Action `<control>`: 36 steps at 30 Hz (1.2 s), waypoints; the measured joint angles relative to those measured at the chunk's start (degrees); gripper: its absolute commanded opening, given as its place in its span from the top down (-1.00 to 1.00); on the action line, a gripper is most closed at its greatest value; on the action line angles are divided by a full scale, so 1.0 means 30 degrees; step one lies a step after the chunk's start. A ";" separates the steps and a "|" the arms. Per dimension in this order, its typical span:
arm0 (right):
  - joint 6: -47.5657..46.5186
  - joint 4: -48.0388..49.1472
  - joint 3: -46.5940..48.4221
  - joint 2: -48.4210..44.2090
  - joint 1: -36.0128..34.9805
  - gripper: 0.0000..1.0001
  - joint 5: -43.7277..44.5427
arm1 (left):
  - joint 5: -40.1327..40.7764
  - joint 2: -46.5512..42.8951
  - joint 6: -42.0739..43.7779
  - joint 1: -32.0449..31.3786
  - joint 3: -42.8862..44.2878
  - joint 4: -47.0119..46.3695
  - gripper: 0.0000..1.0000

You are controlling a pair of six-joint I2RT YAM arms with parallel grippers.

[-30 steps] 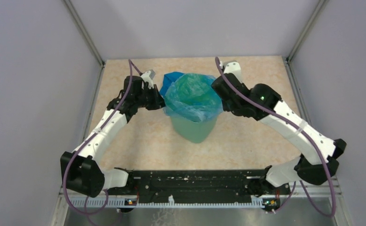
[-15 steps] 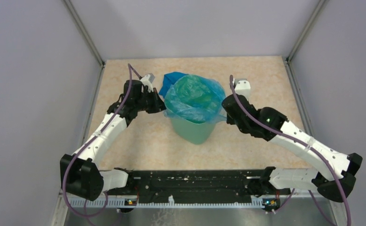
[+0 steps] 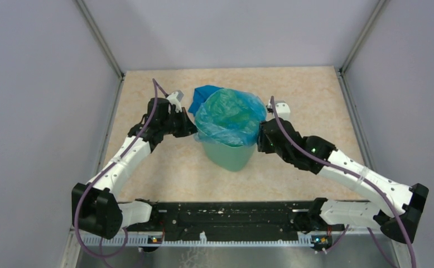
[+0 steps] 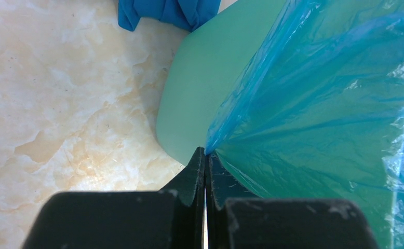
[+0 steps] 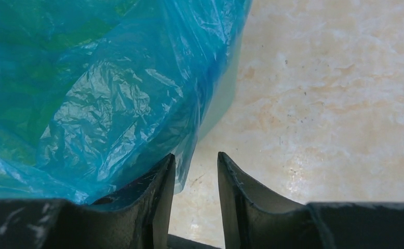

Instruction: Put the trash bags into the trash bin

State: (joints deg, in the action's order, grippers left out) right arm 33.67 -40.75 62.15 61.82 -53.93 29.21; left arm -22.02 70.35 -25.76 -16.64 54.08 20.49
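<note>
The mint-green trash bin (image 3: 228,153) stands mid-table with a translucent light-blue trash bag (image 3: 228,117) draped in and over its rim. My left gripper (image 3: 191,126) is at the bin's left rim, shut on the bag's edge; in the left wrist view the film (image 4: 314,98) fans out from the closed tips (image 4: 205,151) over the bin wall (image 4: 200,88). My right gripper (image 3: 261,137) is at the bin's right rim, open. In the right wrist view the bag (image 5: 101,88) hangs over the left finger (image 5: 161,181), with an edge of its film between the jaws (image 5: 194,158).
A folded dark-blue bundle (image 3: 203,95) lies on the table behind the bin's left side, also seen in the left wrist view (image 4: 169,11). Grey walls close the left, right and back sides. The arms' black base rail (image 3: 231,218) runs along the near edge.
My right arm swung down and forward from the bin's far right rim, then came in to its near right side. The left gripper has kept its hold at the left rim.
</note>
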 measured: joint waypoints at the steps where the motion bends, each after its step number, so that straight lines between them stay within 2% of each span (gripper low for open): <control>1: -0.0007 0.0146 -0.0117 -0.0124 0.0000 0.23 -0.0182 | 0.0015 0.0000 0.0000 0.0000 0.0000 0.0000 1.00; 4: 0.0000 0.0299 -0.0342 -0.0692 0.0000 0.16 -0.0787 | 0.0102 0.0000 0.0000 0.0000 0.0000 0.0000 1.00; 12: 0.0240 0.0452 -0.0466 -0.1880 0.0000 0.20 -0.2127 | 0.0146 0.0007 0.0000 0.0000 0.0000 0.0000 1.00; 18: 0.0605 -0.0415 -0.0248 -0.2681 0.0000 0.12 -0.2113 | 0.0146 0.0007 0.0058 0.0000 0.0000 0.0000 1.00; 23: -0.0641 -0.0867 0.0605 -0.3395 0.0000 0.10 -0.2463 | 0.0138 0.0015 0.0087 0.0000 0.0000 0.0015 1.00; 28: -0.2404 -0.0634 0.1851 -0.3650 0.0000 0.16 -0.4167 | 0.0138 0.0022 0.0131 0.0000 0.0000 0.0015 1.00; 36: -0.4765 -0.0423 0.4342 -0.1224 0.0000 0.16 -0.5887 | 0.0131 0.0066 0.0146 0.0000 0.0007 0.0022 1.00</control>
State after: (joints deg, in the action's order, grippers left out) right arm 19.38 -42.02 75.18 58.15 -53.93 11.55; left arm -21.63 70.54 -25.32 -16.64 54.11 20.56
